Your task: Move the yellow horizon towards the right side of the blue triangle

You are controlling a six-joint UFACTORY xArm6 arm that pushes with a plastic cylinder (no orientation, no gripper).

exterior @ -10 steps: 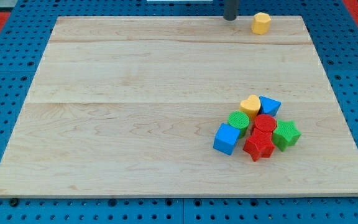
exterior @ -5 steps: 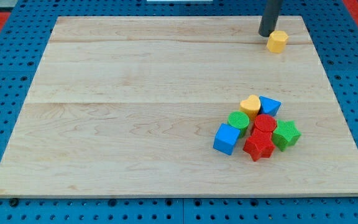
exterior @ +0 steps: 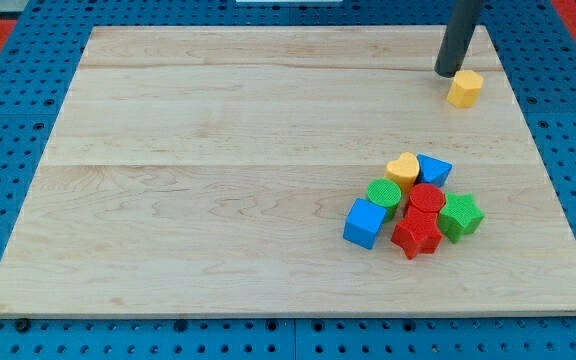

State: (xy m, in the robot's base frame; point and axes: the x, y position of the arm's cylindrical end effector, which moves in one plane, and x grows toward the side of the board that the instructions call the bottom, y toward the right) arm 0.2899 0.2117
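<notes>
A yellow hexagon block [exterior: 464, 88] sits near the board's upper right. My tip [exterior: 449, 73] touches its upper left side. The blue triangle [exterior: 433, 169] lies lower down, at the top right of a cluster of blocks, well below the yellow hexagon. A yellow heart [exterior: 402, 168] sits right against the triangle's left side.
The cluster also holds a green cylinder [exterior: 384, 193], a blue cube [exterior: 364, 222], a red cylinder [exterior: 427, 199], a red star [exterior: 417, 234] and a green star [exterior: 460, 215]. The wooden board [exterior: 218, 180] has its right edge close to the yellow hexagon.
My tip came in from the view's top and pushed the yellow hexagon down and to the right, from the top edge toward the right edge. The cluster has not moved.
</notes>
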